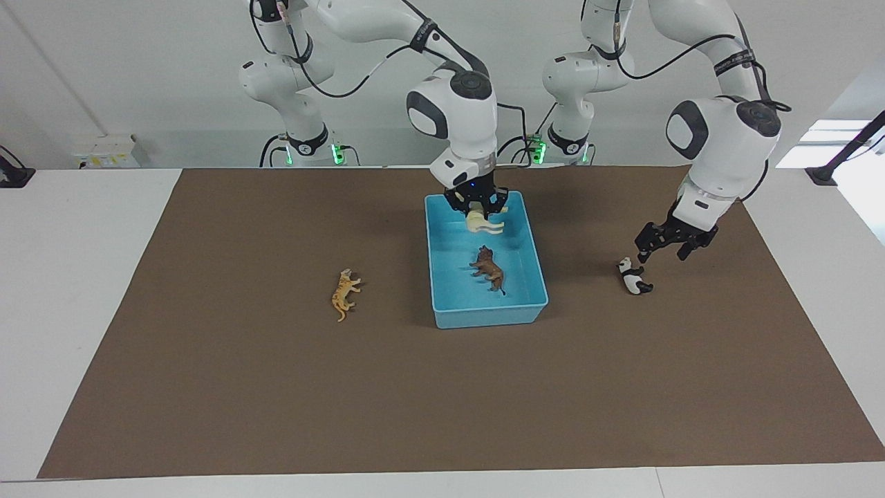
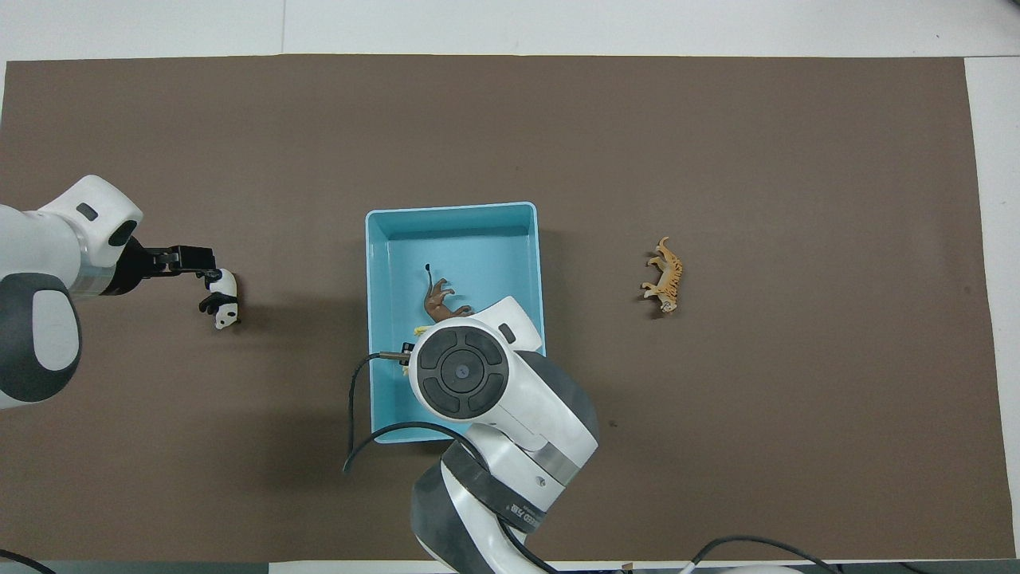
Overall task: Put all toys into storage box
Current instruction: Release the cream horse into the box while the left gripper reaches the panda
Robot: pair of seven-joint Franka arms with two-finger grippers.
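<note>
brown mat [image 1: 242,387] covers the bench; right end effector [image 1: 476,207] grips the horse [image 1: 484,223] over the box [image 1: 487,317], lion [image 1: 489,268] inside; left end effector [image 1: 665,243], released, hangs over the panda [image 1: 633,277]; tiger [image 1: 343,292] lies toward the right arm's end

Lion [image 1: 488,268] in box [image 1: 442,304], between tiger [image 1: 343,293] and panda [image 1: 632,276]

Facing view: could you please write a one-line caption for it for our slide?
Right gripper holds the horse over the storage box with the lion inside; open left gripper nears the panda; tiger on mat.
</note>
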